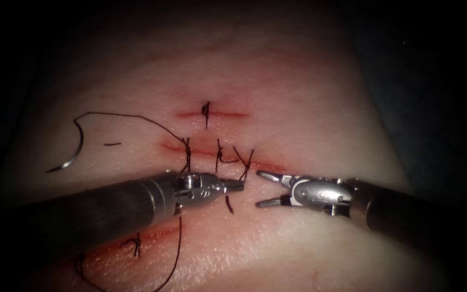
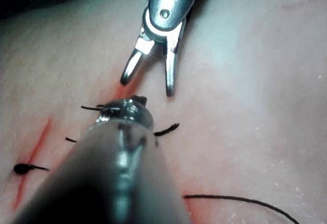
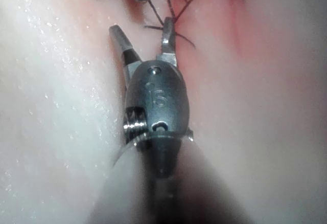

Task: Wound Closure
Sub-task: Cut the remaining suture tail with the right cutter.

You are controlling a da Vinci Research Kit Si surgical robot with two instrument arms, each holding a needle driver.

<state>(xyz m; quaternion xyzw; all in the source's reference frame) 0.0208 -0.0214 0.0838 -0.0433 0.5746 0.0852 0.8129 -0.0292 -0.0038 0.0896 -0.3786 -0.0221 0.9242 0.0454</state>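
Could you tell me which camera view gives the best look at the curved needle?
The endoscope view: the needle lies free on the tissue, left of the cut, with its thread trailing toward the stitches. The right hand is open, holding nothing. The wrist views offer nothing clear of the needle.

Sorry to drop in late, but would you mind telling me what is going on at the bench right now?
Two tools are closing a cut in the tissue. The left tool is shut on a thread end at the cut's stitches. The right tool faces it, open, holding nothing. The needle lies free on the tissue's surface to the left of the cut, not in it, its thread trailing to the stitches. A stitched cut lies above, another below.
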